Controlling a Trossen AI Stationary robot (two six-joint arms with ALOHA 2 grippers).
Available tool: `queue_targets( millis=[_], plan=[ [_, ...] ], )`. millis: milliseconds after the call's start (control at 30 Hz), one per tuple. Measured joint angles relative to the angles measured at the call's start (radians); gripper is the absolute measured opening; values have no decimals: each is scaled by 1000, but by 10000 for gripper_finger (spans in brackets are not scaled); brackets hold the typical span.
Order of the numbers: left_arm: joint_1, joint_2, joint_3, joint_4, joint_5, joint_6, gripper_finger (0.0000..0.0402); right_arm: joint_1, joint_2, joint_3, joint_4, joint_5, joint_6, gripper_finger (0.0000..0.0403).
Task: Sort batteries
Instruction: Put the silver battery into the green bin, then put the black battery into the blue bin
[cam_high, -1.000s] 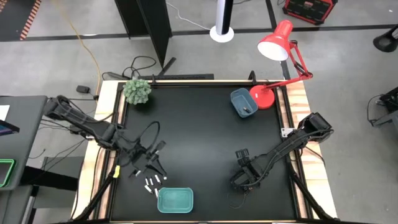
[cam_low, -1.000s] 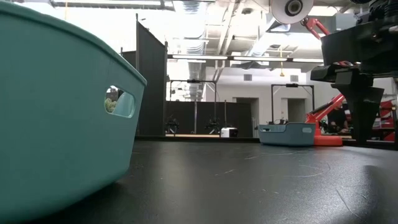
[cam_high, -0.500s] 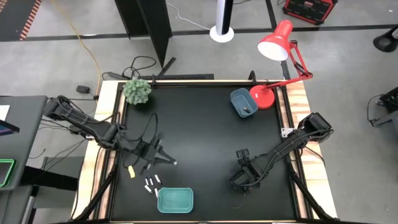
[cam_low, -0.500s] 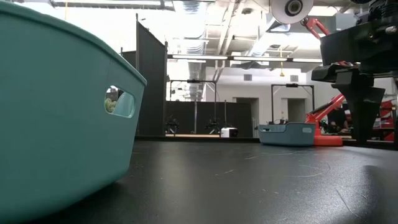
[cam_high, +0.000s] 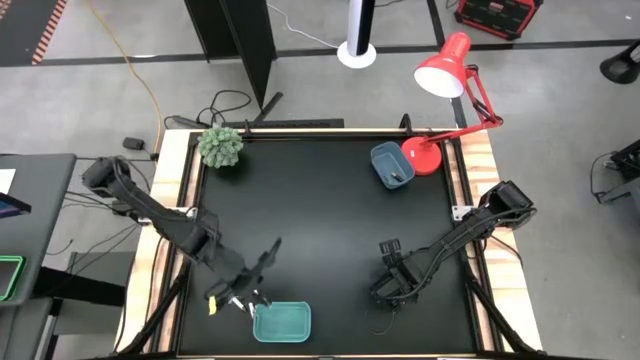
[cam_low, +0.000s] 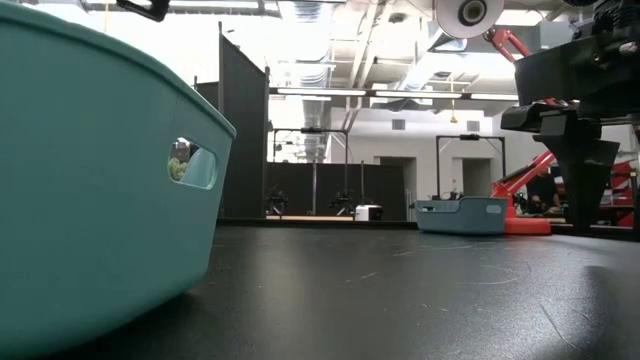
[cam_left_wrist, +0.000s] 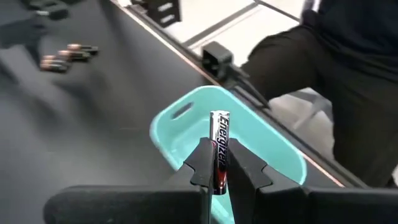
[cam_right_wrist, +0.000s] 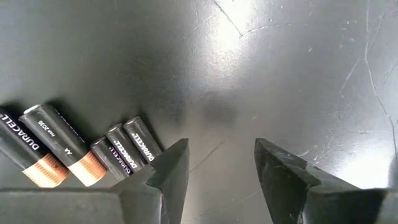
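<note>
Energizer battery (cam_left_wrist: 219, 146): we now carry 1, clenched in left gripper (cam_left_wrist: 221, 167), moved over teal tray (cam_left_wrist: 283, 155); right gripper (cam_right_wrist: 216, 163) spread, idle.

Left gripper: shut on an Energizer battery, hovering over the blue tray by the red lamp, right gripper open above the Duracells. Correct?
Not quite. The left gripper is shut on the Energizer battery, but the left wrist view shows it over the teal tray at the table's near edge, not the blue tray by the lamp. The right gripper is open above the Duracell batteries, as you said.
</note>
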Motion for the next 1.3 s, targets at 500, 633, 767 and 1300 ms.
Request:
queue_targets(
  millis=[500,633,767,1300],
  plan=[
    [-67,208,0,55,-54,-175,46,0,0,0,-16,0,-1,196],
    [-67,200,0,47,-62,-181,90,0,0,0,-55,0,-1,202],
    [-67,200,0,34,-62,-186,126,0,0,0,-58,0,0,213],
    [-72,-5,0,-14,-171,-134,152,49,0,5,-63,-39,-10,210]
  ],
)
